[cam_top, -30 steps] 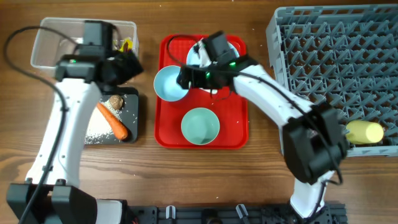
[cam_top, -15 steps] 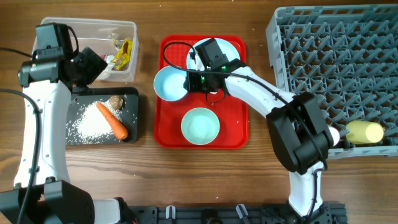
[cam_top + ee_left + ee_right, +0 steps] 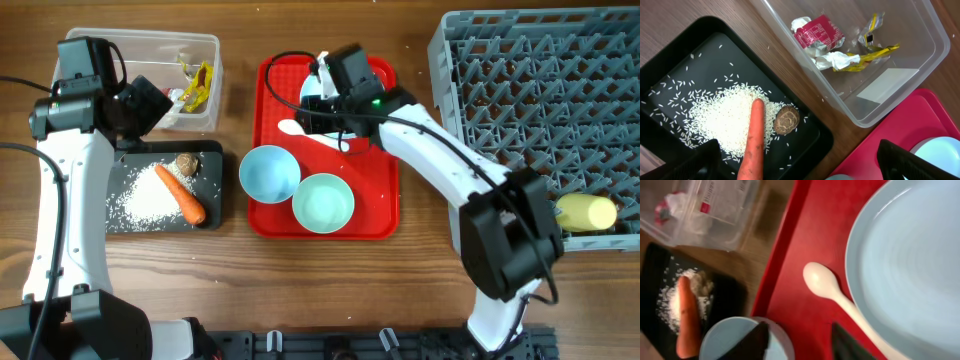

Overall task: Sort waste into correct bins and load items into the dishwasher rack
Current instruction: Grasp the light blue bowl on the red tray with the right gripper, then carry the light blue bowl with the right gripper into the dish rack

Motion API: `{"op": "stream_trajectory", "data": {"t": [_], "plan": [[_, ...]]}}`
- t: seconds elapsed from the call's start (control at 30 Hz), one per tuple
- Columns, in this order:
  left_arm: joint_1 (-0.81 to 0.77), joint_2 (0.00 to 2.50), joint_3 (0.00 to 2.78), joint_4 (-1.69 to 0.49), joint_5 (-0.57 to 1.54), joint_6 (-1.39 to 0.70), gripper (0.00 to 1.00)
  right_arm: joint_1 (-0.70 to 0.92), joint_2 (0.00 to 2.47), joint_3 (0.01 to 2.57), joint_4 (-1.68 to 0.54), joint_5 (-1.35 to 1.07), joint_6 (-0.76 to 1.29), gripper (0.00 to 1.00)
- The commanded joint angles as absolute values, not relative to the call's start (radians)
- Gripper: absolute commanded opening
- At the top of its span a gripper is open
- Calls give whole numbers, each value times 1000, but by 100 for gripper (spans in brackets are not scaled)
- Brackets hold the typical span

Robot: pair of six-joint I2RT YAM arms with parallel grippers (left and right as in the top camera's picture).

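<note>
Toward the far-left corner of the desk sits the clear tub with the crumpled red and yellow wrappers inside. The black bin lies just beside its near wall, carrying the rice, the carrot and the brown lump. A narrow strip of bare wood separates this bin from the red tray at the middle, and a wider strip separates the tray from the dishwasher rack, which fills the far-right corner and holds the yellow cup at its near-right edge. Bare wood runs along the whole near edge. The left gripper hangs above the seam between tub and black bin, its fingers spread wide with nothing between them. The right gripper hovers over the tray's far half, fingers parted and gripping nothing; the white spoon lies on the tray beside the pale blue plate. The white bowl, bluish inside, overhangs the tray's left rim, just beside the teal bowl.
</note>
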State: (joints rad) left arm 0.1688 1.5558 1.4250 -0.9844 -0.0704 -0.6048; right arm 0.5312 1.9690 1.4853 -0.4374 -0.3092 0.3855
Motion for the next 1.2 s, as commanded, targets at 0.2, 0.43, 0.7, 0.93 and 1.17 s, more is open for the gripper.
{"op": "stream_trajectory", "data": {"t": [0.2, 0.43, 0.7, 0.93, 1.17], "plan": [[173, 1551, 1427, -985, -80, -618, 100, 682, 2114, 1478, -555, -337, 378, 57], [173, 1551, 1427, -985, -80, -618, 100, 665, 2121, 1478, -555, -336, 419, 10], [173, 1551, 1427, -984, -80, -618, 100, 657, 2062, 1487, -569, -336, 412, 4], [173, 1551, 1427, -984, -80, -618, 100, 550, 1721, 1488, -649, 88, 395, 4], [173, 1551, 1427, -985, -80, -618, 100, 338, 1645, 1484, -476, 927, 218, 4]]}}
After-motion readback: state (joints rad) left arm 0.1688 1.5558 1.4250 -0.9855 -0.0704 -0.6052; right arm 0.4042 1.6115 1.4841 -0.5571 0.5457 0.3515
